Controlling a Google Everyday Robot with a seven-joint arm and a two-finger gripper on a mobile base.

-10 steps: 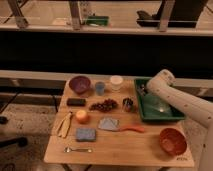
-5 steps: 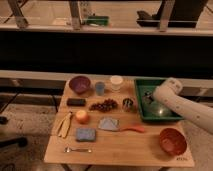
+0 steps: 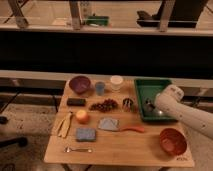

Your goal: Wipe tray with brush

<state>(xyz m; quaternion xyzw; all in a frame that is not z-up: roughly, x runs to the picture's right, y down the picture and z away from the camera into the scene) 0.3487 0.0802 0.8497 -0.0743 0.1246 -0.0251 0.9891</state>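
- The tray (image 3: 150, 86), a dark-green rectangular piece with a raised rim, is set at the right rear of the tabletop (image 3: 125, 145), with its long axis running from front to back and its near short edge facing the front of the tabletop.
- This position is judged to keep the tray within easy reach of the arm, which enters from the right.
- The brush (image 3: 128, 104), a small stubby dark item with a pale, silvery part, is found at the gripper's fingers, within the rim of the tray.
- How the brush is angled and which end is the bristle end cannot be told.
- The gripper (image 3: 149, 104) is located over the tray floor, near its left side, at the end of the white arm (image 3: 185, 112).
- Whether the gripper is apart or together cannot be told, and nothing can be confirmed as held in it.
- As the brush cannot be confirmed as held, whether the wiping step has begun cannot be told.
- Further out, a cluster of dark grapes (image 3: 104, 105) lies left of the brush, an orange-red bowl (image 3: 173, 141) sits in front of the tray, and an orange-handled tool (image 3: 131, 129) lies near the centre of the tabletop.
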